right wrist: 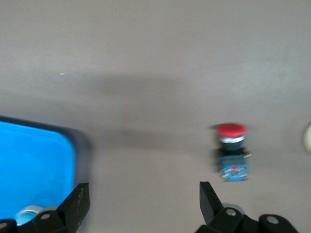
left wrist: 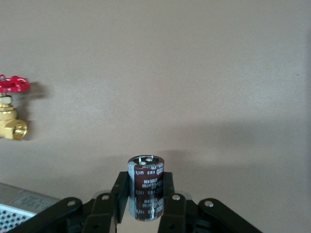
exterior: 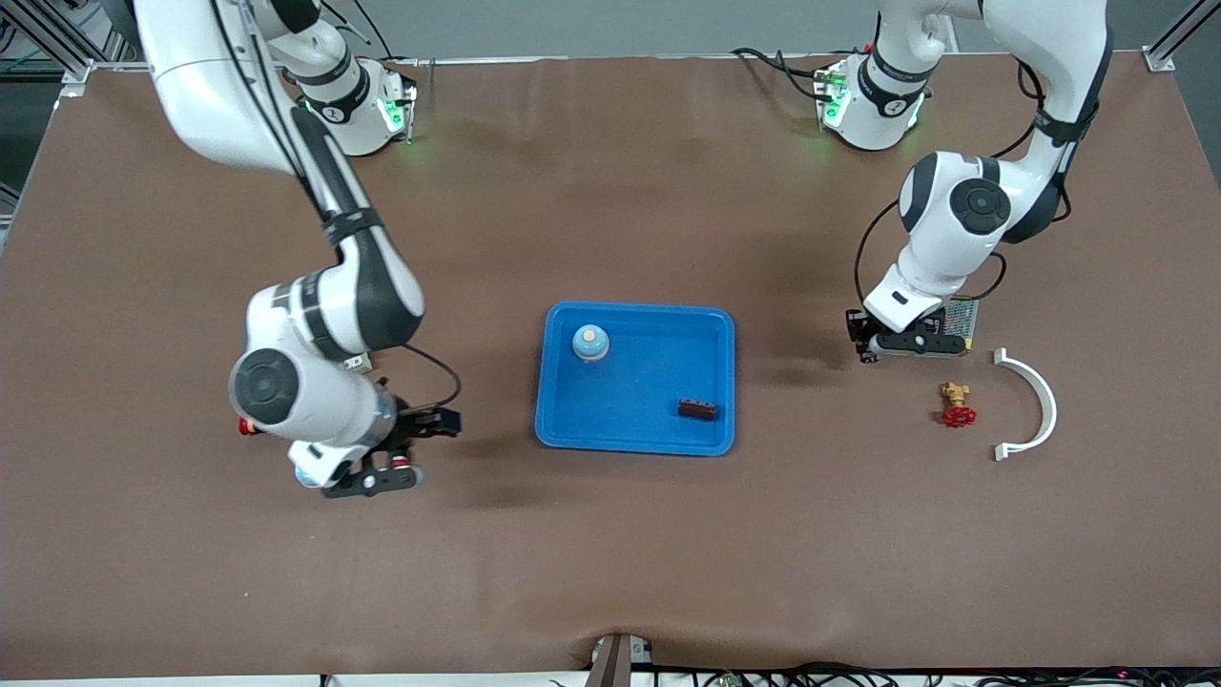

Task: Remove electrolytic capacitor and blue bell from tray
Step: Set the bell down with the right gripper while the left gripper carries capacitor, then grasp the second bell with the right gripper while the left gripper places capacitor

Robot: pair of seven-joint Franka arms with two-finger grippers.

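Here the left gripper (left wrist: pixel 146 213) has its fingers (left wrist: pixel 122 187) clenched on the electrolytic capacitor (left wrist: pixel 146 187), held on its side above bare table (exterior: pixel 610 191) toward the left arm's end, outside the tray (exterior: pixel 637 444), near the brass valve (exterior: pixel 957 405) and the perforated metal box (exterior: pixel 963 315). To finish this step well, I judge it should lower until the can's side meets the table, then part the fingers slowly so it stays still. The capacitor sits squarely between the fingers, one end jutting out past them. The right gripper (right wrist: pixel 146 204) hangs with fingers spread and empty over the table beside the tray, near a red push button (right wrist: pixel 232 150). The blue bell (exterior: pixel 590 343) rests in the tray's corner nearest the right arm's base.
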